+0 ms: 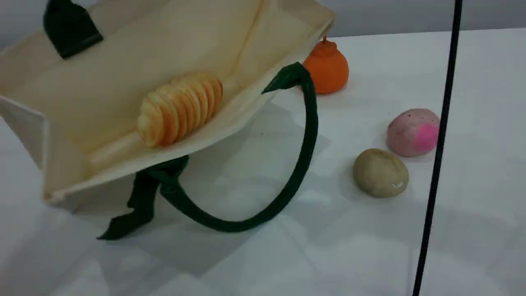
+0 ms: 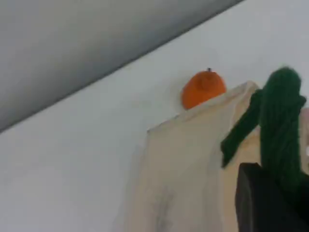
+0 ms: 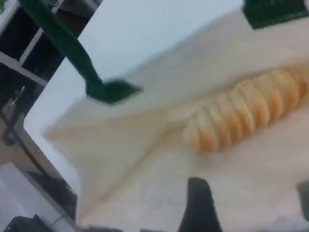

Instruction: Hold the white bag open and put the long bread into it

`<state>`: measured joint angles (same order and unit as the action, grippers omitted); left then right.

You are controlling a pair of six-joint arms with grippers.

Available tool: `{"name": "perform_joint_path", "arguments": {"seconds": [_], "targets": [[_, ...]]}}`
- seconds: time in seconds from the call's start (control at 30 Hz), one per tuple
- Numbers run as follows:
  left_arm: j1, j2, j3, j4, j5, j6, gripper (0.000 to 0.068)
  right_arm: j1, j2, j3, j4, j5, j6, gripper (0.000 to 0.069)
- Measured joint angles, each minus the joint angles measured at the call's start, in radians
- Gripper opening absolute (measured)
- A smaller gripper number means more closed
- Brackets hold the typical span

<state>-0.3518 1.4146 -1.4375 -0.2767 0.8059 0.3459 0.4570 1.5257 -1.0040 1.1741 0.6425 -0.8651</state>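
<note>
bread (image 1: pixel 181 109) lying inside the bag (image 1: pixel 123 53), bag mouth up and open, left gripper (image 2: pixel 270 200) clamped on its green handle (image 2: pixel 280 121), right gripper (image 3: pixel 252 205) fingers spread wide over the bag's inside

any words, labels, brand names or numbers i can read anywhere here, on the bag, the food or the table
No readable text in any view.
white bag: plain cloth, no print or label showing.
green handle: no tag.
long bread, orange fruit, pink bun, beige bun: no stickers.
table: unmarked.
Background clutter at the left of the right wrist view: too blurred to tell whether it carries any text.
</note>
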Motion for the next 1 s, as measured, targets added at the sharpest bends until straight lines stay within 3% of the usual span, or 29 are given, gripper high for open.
{"name": "perform_joint_path", "arguments": {"seconds": [0.2, 0.37, 0.6, 0.73, 1.0], "targets": [[0.000, 0.061, 0.000, -0.102, 0.001, 0.060, 0.0094, 0.000, 0.000, 0.000, 0.000, 0.002, -0.003, 0.0460], [0.000, 0.103, 0.000, -0.117, 0.015, 0.067, 0.0094, -0.011, -0.021, 0.000, -0.001, 0.004, -0.003, 0.0456], [0.000, 0.149, 0.000, -0.128, 0.020, 0.067, 0.0094, -0.103, -0.107, 0.000, -0.003, 0.030, 0.006, 0.0432], [0.000, 0.172, 0.000, -0.171, 0.017, 0.084, 0.0094, -0.146, -0.150, 0.000, -0.003, 0.046, 0.006, 0.0432], [0.000, 0.220, 0.000, -0.220, 0.013, 0.099, 0.0097, -0.151, -0.160, 0.000, -0.011, 0.047, 0.005, 0.0432]]}}
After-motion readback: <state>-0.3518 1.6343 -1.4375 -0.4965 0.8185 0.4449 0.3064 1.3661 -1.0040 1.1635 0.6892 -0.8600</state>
